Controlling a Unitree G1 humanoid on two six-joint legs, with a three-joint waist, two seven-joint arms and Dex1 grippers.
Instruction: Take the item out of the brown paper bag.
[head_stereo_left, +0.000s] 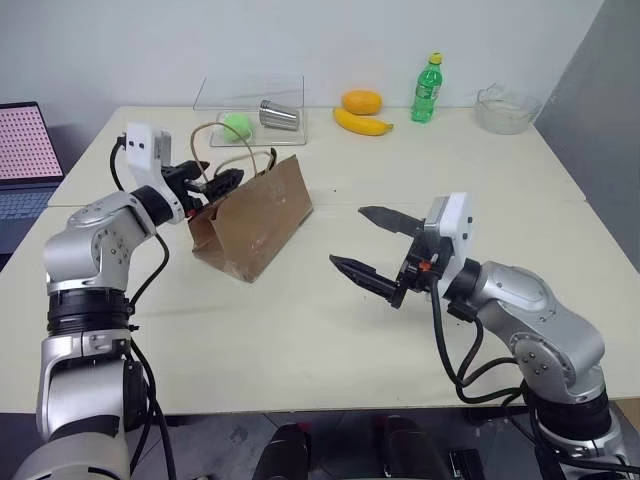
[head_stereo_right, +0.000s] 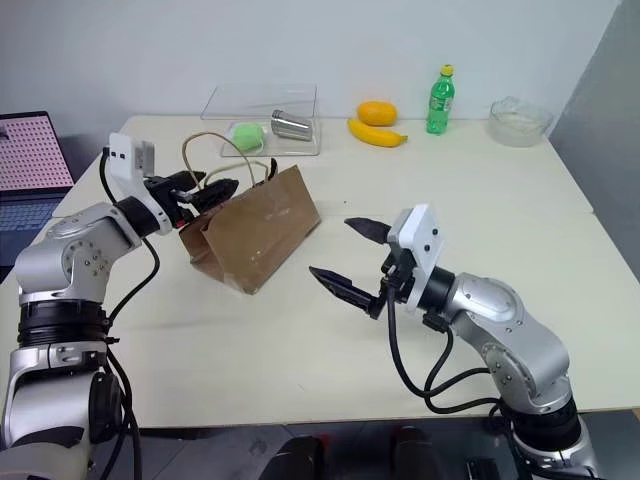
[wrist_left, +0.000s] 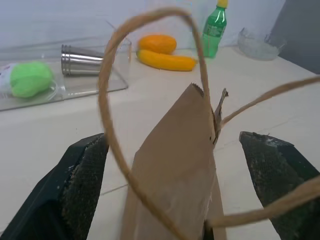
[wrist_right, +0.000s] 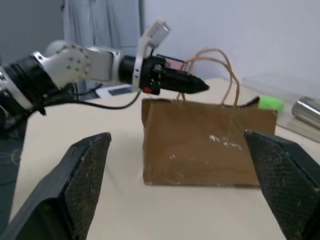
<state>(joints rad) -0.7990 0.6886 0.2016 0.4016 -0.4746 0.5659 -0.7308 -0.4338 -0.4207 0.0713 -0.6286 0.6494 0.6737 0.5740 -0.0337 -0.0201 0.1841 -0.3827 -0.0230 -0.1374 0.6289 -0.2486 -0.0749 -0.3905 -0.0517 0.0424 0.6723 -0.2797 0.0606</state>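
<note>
Left gripper (head_stereo_left: 222, 179), fingers spread, straddles the top edge of the brown paper bag (head_stereo_left: 255, 220); right gripper (head_stereo_left: 375, 250) waits spread nearby. Item is hidden. Next: part the bag mouth.

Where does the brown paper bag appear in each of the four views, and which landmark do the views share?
Left eye view: brown paper bag left of centre, at the left claw.
Right eye view: left of centre.
Left wrist view: lower centre, between the fingers.
Right wrist view: centre.
Shared landmark: steel cup lying in the clear tray beyond the bag.
</note>
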